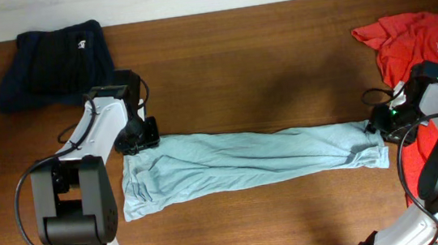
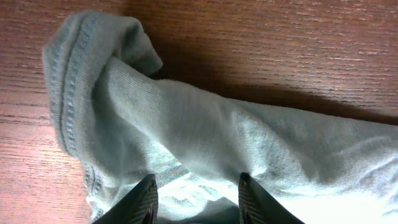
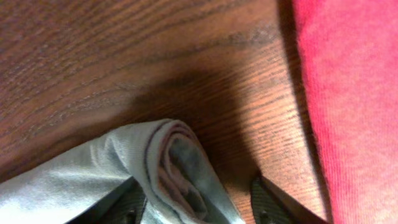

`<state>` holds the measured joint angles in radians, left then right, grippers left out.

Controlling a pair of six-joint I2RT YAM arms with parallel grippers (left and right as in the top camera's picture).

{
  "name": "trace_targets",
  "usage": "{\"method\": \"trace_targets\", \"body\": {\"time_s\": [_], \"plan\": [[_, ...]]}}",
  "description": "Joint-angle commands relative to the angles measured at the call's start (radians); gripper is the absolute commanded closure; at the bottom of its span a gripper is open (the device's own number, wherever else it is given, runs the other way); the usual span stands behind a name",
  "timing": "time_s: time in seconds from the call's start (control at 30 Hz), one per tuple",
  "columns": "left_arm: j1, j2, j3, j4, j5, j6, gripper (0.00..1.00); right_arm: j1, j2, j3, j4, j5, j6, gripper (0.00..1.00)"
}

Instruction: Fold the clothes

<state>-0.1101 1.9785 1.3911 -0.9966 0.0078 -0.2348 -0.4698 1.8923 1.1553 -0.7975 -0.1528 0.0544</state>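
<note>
Pale blue-grey T-shirt [image 1: 247,159]: drawn out into a long, wrinkled band running left to right mid-scene. The left end is wider and bunched with the stitched hem showing; the right end is a narrow rolled tip. Coral-red T-shirt [image 1: 410,37]: crumpled at far right, white print up, just beyond that tip. Dark navy garment [image 1: 54,62]: folded, far left.

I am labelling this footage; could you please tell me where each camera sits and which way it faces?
Overhead: above the table, facing down; both arms, left gripper and right gripper at the ends of the pale blue shirt.
Left wrist: on the left arm, facing down past its fingertips onto bunched shirt.
Right wrist: on the right arm, facing down past its fingertips at the shirt's rolled end.
Shared: overhead and right wrist both show the red shirt.
</note>
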Motion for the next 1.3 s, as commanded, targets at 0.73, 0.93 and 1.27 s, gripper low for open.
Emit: {"method": "trace_targets", "body": {"time_s": [0.73, 0.93, 1.27], "plan": [[0.001, -0.01, 0.17, 0.0, 0.117, 0.005, 0.58, 0.031, 0.016, -0.015, 0.066, -0.039, -0.02, 0.96], [0.001, -0.018, 0.396, -0.078, 0.172, 0.005, 0.57, 0.029, 0.016, 0.123, -0.042, -0.026, -0.02, 0.96], [0.041, -0.021, 0.602, -0.23, 0.127, 0.027, 0.55, 0.029, 0.016, 0.317, -0.196, 0.103, -0.05, 0.96]]}}
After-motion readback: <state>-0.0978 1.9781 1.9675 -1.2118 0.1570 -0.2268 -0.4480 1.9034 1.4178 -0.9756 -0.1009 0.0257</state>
